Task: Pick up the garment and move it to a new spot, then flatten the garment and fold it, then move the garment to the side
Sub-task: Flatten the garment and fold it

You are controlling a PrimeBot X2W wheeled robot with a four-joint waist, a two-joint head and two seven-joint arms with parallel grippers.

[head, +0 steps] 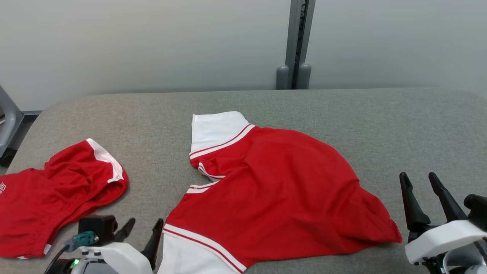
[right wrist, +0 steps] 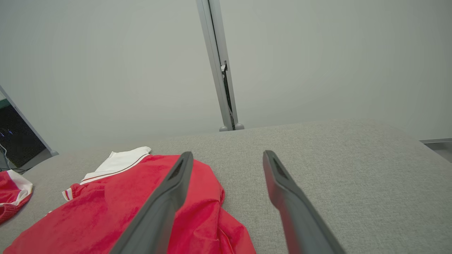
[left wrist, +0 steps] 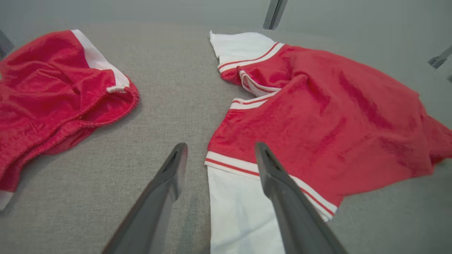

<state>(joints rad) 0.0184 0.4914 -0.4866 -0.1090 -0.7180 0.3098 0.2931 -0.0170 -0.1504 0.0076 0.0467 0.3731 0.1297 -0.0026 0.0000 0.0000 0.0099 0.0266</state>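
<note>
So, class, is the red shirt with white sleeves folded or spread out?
Spread out, though rumpled: the shirt lies open on the table, both white sleeves sticking out, with creases across its red body.

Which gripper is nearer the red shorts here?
Left. The left gripper sits open just right of the shorts, in the gap between them and the shirt. The right gripper, also open, is out past the shirt's opposite edge.

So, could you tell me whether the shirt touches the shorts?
No, a strip of bare grey table separates the shirt from the shorts.
</note>
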